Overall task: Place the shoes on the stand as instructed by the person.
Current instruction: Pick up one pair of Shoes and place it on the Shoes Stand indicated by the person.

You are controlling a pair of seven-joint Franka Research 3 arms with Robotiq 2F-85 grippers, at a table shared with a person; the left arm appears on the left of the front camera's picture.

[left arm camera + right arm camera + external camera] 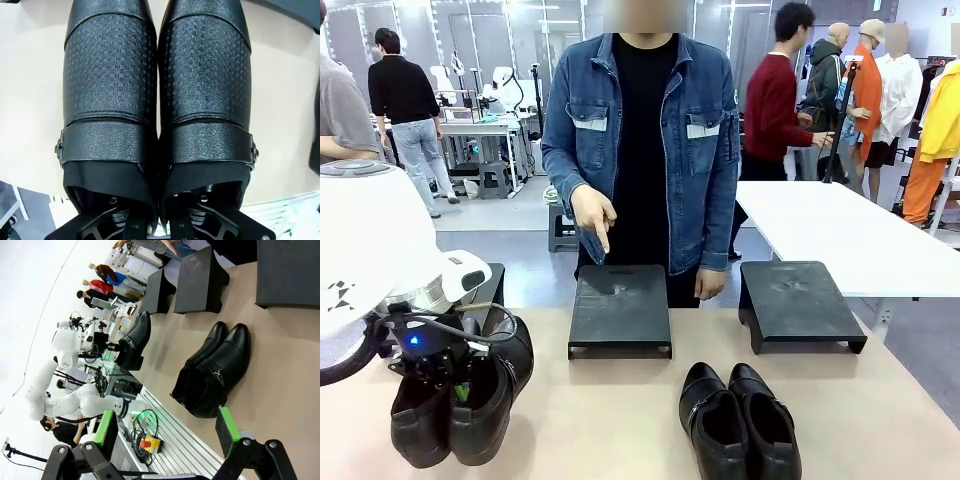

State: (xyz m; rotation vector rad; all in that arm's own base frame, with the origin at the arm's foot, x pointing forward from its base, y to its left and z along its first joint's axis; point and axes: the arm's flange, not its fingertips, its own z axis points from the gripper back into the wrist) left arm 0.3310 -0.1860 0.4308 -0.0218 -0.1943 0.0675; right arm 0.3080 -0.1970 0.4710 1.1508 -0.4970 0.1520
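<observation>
Over the table (620, 400), left claw (462, 392) clamps 2 shoes (495, 395).

Both the middle stand (620, 305) and the right stand (798, 297) had bare tops, with an open gap between them (the person's hand (592, 215) hung over the middle one's far edge). The loose shoes (740, 425) blocked the near tabletop (610, 420) before that gap; the left tool (460, 388), clamped on the other shoes (420, 425), filled the left side.

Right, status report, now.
Left gripper shut on one pair of shoes. Right gripper open. Person's hand points down at middle stand, its top bare. Second pair sits on table, off to the side.
</observation>
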